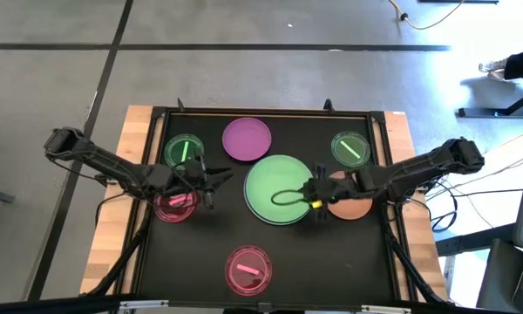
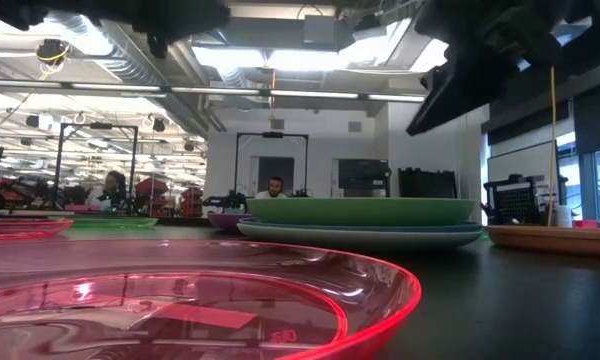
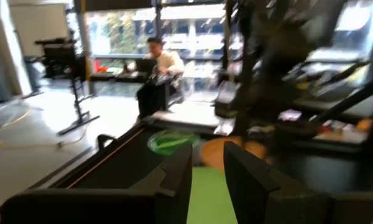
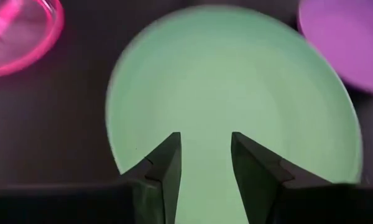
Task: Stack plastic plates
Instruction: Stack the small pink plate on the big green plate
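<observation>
The large green plate (image 1: 275, 179) lies at the table's middle; in the low view it (image 2: 360, 210) rests on a bluish plate (image 2: 360, 232). My right gripper (image 1: 307, 194) hovers open over its right part, and the fingers (image 4: 168, 163) show the green plate (image 4: 236, 87) with nothing between them. The orange plate (image 1: 353, 208) lies partly hidden under my right arm. My left gripper (image 1: 216, 180) is open between a pink-red plate (image 1: 173, 206) and the green plate, pointing right (image 3: 206, 155). The purple plate (image 1: 247, 139) lies at the far middle.
Two small translucent green plates (image 1: 185, 150) (image 1: 350, 148) sit far left and far right. A second pink-red plate (image 1: 247, 269) lies near the front edge and fills the low view's foreground (image 2: 180, 300). A raised frame (image 1: 261, 111) borders the black mat. People sit in the room behind.
</observation>
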`<act>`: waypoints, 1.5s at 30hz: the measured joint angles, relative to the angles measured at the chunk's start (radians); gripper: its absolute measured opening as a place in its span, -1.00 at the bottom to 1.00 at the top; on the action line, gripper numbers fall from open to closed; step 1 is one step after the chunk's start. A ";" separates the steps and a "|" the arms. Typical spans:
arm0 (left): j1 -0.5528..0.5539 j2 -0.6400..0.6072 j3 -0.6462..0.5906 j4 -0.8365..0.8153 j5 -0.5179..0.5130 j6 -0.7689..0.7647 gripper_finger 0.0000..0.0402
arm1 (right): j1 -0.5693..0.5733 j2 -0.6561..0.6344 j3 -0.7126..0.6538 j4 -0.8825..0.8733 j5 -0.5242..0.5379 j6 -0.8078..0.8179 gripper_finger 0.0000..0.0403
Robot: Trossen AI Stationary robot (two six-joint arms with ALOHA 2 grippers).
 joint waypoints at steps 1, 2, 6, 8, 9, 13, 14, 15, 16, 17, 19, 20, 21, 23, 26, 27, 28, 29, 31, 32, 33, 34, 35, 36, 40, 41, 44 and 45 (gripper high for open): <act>0.015 0.018 0.000 -0.001 -0.001 -0.003 -0.58 | 0.016 0.000 -0.026 0.072 0.010 -0.008 -0.36; 0.033 0.037 0.000 0.000 -0.001 -0.012 -0.58 | 0.029 0.000 -0.051 0.142 0.018 -0.023 -0.36; 0.102 0.109 0.000 0.002 0.007 -0.056 -0.58 | 0.051 0.000 -0.136 0.401 0.029 -0.093 -0.36; 0.136 0.136 0.000 0.002 0.046 -0.072 -0.58 | 0.049 0.000 -0.166 0.492 0.035 -0.113 -0.36; 0.151 0.149 0.000 0.004 0.067 -0.076 -0.58 | 0.049 0.000 -0.179 0.530 0.046 -0.127 -0.36; 0.205 0.194 0.000 -0.005 0.115 -0.096 -0.58 | 0.047 0.013 -0.221 0.658 0.100 -0.155 -0.36; 0.217 0.205 0.000 -0.005 0.128 -0.093 -0.58 | 0.047 0.019 -0.230 0.680 0.101 -0.156 -0.36; 0.226 0.214 0.000 -0.006 0.145 -0.078 -0.58 | 0.047 0.027 -0.236 0.705 0.101 -0.158 -0.36; 0.231 0.221 0.000 -0.009 0.162 -0.054 -0.58 | 0.047 0.036 -0.237 0.709 0.101 -0.159 -0.36; 0.233 0.229 0.000 -0.006 0.174 -0.025 -0.58 | 0.047 0.043 -0.238 0.709 0.101 -0.159 -0.36; 0.233 0.246 0.000 -0.014 0.182 0.027 -0.58 | 0.047 0.062 -0.238 0.711 0.101 -0.159 -0.36; 0.234 0.253 0.000 -0.030 0.179 0.040 -0.58 | 0.047 0.074 -0.238 0.715 0.101 -0.158 -0.36; 0.240 0.264 0.000 -0.047 0.172 0.046 -0.58 | 0.047 0.087 -0.238 0.720 0.101 -0.158 -0.36; 0.256 0.286 0.001 -0.073 0.165 0.044 -0.58 | 0.047 0.110 -0.238 0.725 0.101 -0.157 -0.36; 0.279 0.316 0.052 -0.208 0.188 0.035 -0.58 | 0.048 0.144 -0.238 0.723 0.100 -0.142 -0.36; 0.285 0.323 0.082 -0.280 0.186 0.041 -0.58 | 0.050 0.153 -0.238 0.712 0.098 -0.130 -0.36; 0.290 0.329 0.117 -0.372 0.174 0.047 -0.58 | 0.049 0.159 -0.238 0.701 0.091 -0.116 -0.36; 0.301 0.340 0.153 -0.466 0.157 0.062 -0.58 | 0.049 0.162 -0.238 0.681 0.087 -0.099 -0.36; 0.327 0.368 0.221 -0.643 0.141 0.101 -0.58 | 0.049 0.163 -0.238 0.619 0.071 -0.073 -0.36; 0.342 0.382 0.251 -0.713 0.142 0.123 -0.58 | 0.049 0.164 -0.238 0.596 0.071 -0.061 -0.36; 0.359 0.396 0.281 -0.758 0.148 0.148 -0.58 | 0.049 0.165 -0.238 0.577 0.074 -0.051 -0.36; 0.374 0.411 0.306 -0.784 0.153 0.171 -0.58 | 0.050 0.167 -0.238 0.566 0.087 -0.046 -0.36; 0.391 0.427 0.325 -0.805 0.154 0.186 -0.58 | 0.050 0.168 -0.238 0.565 0.101 -0.046 -0.36; 0.406 0.446 0.339 -0.826 0.154 0.197 -0.58 | 0.050 0.172 -0.238 0.576 0.113 -0.045 -0.36; 0.457 0.519 0.382 -0.838 0.171 0.264 -0.58 | 0.050 0.176 -0.238 0.597 0.111 -0.034 -0.36; 0.467 0.534 0.390 -0.837 0.191 0.285 -0.58 | 0.050 0.176 -0.238 0.598 0.110 -0.027 -0.36; 0.486 0.577 0.393 -0.836 0.255 0.344 -0.58 | 0.050 0.179 -0.238 0.594 0.109 -0.024 -0.36; 0.491 0.589 0.393 -0.835 0.273 0.353 -0.58 | 0.050 0.184 -0.238 0.599 0.109 -0.024 -0.36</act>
